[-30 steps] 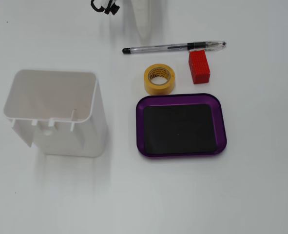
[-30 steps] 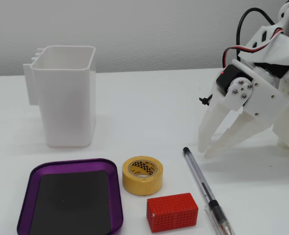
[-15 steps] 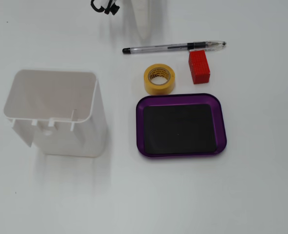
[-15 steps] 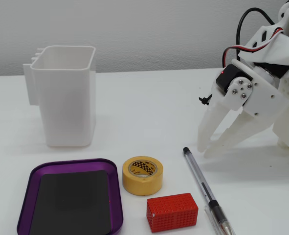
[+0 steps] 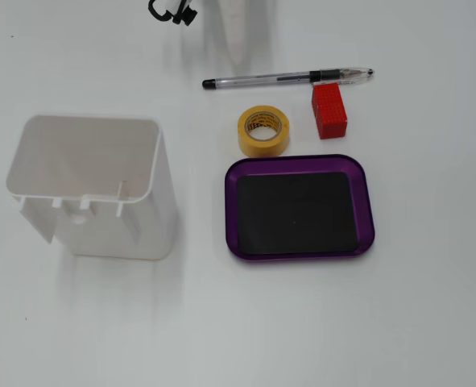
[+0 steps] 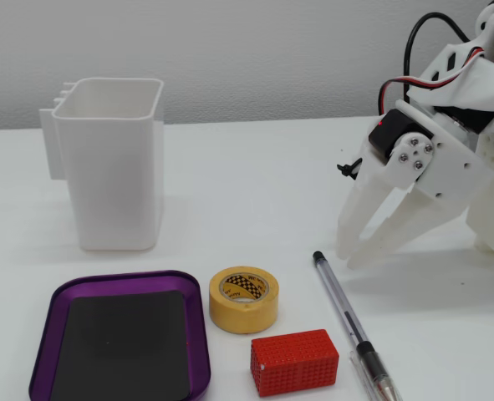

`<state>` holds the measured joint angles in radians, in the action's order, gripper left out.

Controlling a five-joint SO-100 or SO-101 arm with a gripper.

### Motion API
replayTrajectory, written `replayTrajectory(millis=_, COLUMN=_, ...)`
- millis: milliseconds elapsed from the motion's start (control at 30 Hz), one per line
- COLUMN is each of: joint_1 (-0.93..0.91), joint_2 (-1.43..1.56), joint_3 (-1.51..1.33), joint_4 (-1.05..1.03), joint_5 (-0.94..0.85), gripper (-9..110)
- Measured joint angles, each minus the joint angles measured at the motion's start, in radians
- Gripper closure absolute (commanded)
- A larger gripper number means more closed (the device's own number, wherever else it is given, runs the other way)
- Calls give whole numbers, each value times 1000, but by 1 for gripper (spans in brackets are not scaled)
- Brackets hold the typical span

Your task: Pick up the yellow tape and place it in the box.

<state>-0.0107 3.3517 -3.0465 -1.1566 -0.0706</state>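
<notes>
Nearest the camera in a fixed view sit the red block [image 6: 294, 361] and the box [image 6: 198, 334], both resting on the white table [image 6: 247, 175], the box holding nothing on its black floor. Just behind them the yellow tape [image 6: 243, 298] lies flat, hole upward, close beside the box's rim but outside it, and near the block. To the right a pen [image 6: 347, 322] lies diagonally. Farther back, the gripper [image 6: 353, 251] hangs tips-down near the pen's tip, its white fingers [image 6: 348, 219] closed and empty. Farthest left stands the tall white container [image 6: 113, 163], upright.
</notes>
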Motion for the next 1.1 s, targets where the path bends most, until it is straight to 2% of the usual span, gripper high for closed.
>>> replayTrajectory(millis=167, joint_1=0, joint_2=0, joint_3=2, joint_4=6, joint_5=-247, gripper=102)
replayTrajectory(millis=233, joint_1=-2, joint_2=0, joint_3=18, joint_4=6, joint_5=-288, gripper=100)
replayTrajectory(millis=667, joint_1=-103, joint_2=-87, joint_3=252, joint_4=6, joint_5=-307, gripper=93)
replayTrajectory(millis=1100, joint_1=-67, joint_2=-1034, joint_3=830, joint_4=-35, joint_5=-307, gripper=88)
